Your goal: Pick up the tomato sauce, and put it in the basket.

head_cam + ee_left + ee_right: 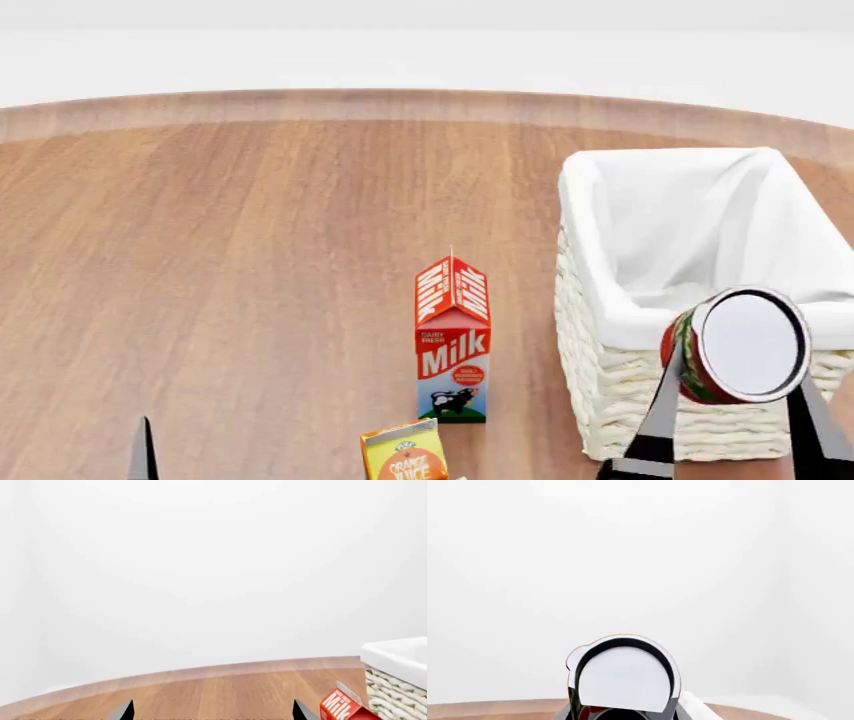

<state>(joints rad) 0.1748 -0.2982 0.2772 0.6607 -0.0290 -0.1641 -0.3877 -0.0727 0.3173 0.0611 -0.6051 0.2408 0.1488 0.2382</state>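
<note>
The tomato sauce (741, 345) is a small red-labelled can with a green band. It is tipped so its silvery-white round top faces the head camera, and my right gripper (734, 420) is shut on it. The can hangs in the air in front of the near wall of the cream woven basket (627, 390), about level with its white cloth rim. In the right wrist view the tomato sauce (624, 677) fills the space between the jaws of the right gripper (624, 716). My left gripper (213, 714) stands open over bare wood, holding nothing.
A red and white milk carton (453, 340) stands upright left of the basket. An orange juice carton (404, 455) stands nearer me. In the left wrist view, the milk carton (343, 707) and a corner of the basket (400, 680) show. The round wooden table (240, 250) curves away at the back.
</note>
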